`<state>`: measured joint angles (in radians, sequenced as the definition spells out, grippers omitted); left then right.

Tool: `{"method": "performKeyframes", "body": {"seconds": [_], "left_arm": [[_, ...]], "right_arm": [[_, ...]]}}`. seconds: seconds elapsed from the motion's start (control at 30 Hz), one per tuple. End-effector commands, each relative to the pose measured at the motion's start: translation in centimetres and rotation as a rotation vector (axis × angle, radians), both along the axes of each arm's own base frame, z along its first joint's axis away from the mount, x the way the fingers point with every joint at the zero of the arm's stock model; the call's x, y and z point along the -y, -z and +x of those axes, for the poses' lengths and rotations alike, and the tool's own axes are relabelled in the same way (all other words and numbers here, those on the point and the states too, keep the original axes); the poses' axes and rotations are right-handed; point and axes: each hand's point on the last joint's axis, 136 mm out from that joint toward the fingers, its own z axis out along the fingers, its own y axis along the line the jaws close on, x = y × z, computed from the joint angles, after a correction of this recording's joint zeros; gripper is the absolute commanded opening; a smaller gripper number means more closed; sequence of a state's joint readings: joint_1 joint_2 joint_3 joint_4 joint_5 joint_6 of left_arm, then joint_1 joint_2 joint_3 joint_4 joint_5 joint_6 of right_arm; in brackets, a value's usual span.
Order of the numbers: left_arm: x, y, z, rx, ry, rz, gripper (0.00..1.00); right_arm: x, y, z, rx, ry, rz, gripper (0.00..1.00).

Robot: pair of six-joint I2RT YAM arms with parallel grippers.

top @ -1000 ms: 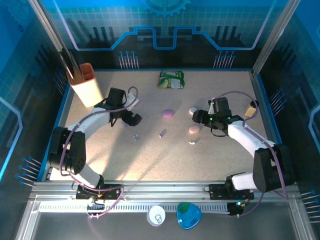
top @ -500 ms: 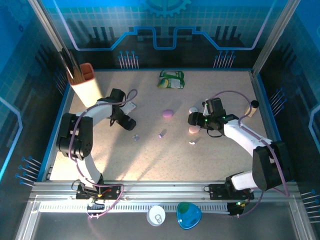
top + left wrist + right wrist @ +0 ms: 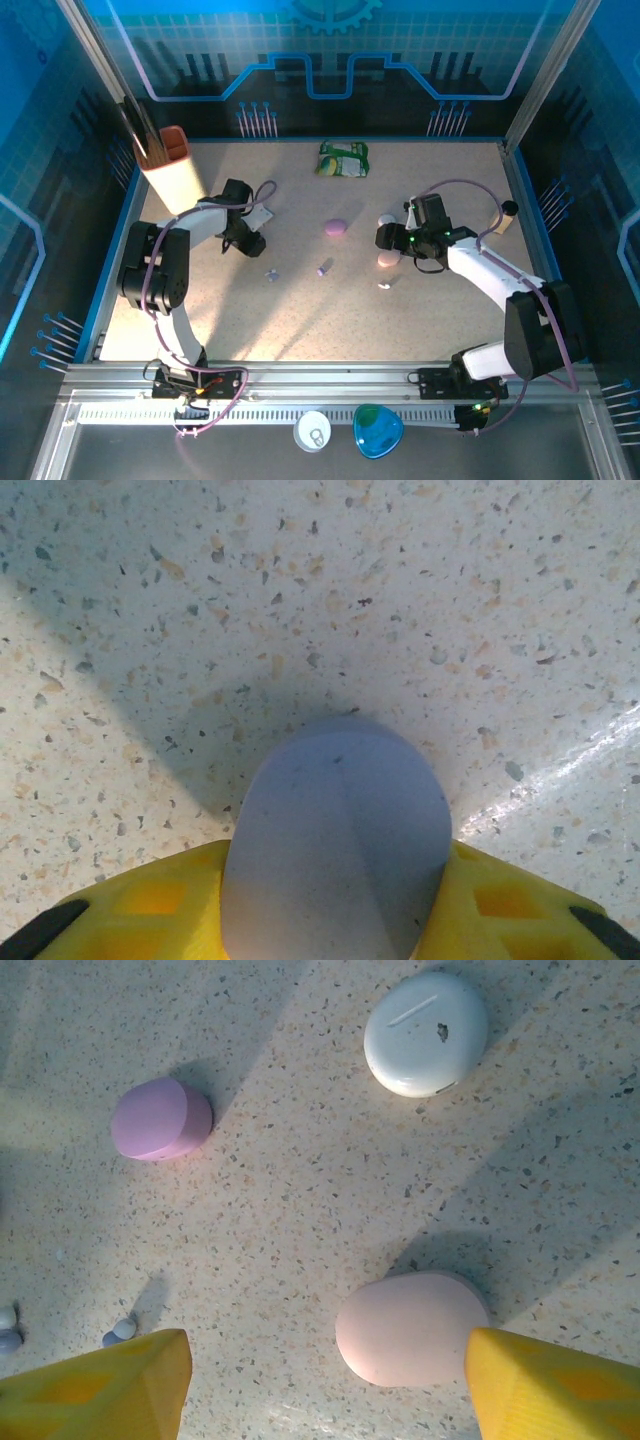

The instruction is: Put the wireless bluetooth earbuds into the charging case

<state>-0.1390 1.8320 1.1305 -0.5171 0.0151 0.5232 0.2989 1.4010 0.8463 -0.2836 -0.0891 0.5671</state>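
Note:
My left gripper [image 3: 337, 925] is shut on a pale grey-blue pebble-shaped case [image 3: 340, 820] that rests on the speckled table; its yellow fingers [image 3: 150, 910] press both sides. In the top view this gripper [image 3: 246, 241] sits at the left. My right gripper [image 3: 325, 1365] hangs open above a pink case [image 3: 410, 1328], which lies close to its right finger. A lilac case [image 3: 160, 1118] and a white case [image 3: 427, 1032] lie beyond. Tiny earbuds [image 3: 120, 1331] lie at the lower left. From above, earbuds lie at the table's middle [image 3: 323, 268], left [image 3: 272, 274] and right [image 3: 384, 285].
A green packet [image 3: 343, 159] lies at the back of the table. A cream and orange holder [image 3: 172, 170] with dark sticks stands at the back left. A small pale object [image 3: 503, 218] lies by the right wall. Blue walls ring the table.
The left gripper has come down to the table and closed on the grey-blue case. The right gripper shifted slightly left over the pink case and stays open.

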Motion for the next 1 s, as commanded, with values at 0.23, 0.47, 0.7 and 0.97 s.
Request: {"method": "performKeyframes", "body": {"seconds": [0.23, 0.47, 0.7, 0.97], "left_arm": [[0.9, -3.5, 1.9, 0.15, -0.017, -0.089, 0.25], [5.5, -7.9, 2.1, 0.345, 0.108, -0.359, 0.26], [10.4, -13.0, 1.1, 0.632, 0.338, -0.612, 0.23], [14.1, -14.5, -1.6, 0.71, 0.536, -0.666, 0.24]], "right_arm": [[-2.8, -4.2, -0.1, 0.062, -0.095, 0.028, 0.73], [-6.3, -6.3, -0.5, 0.065, -0.173, 0.188, 0.73], [-10.7, -8.3, -1.2, 0.068, -0.284, 0.3, 0.72], [-15.7, -10.1, -2.1, 0.077, -0.43, 0.377, 0.72]]}}
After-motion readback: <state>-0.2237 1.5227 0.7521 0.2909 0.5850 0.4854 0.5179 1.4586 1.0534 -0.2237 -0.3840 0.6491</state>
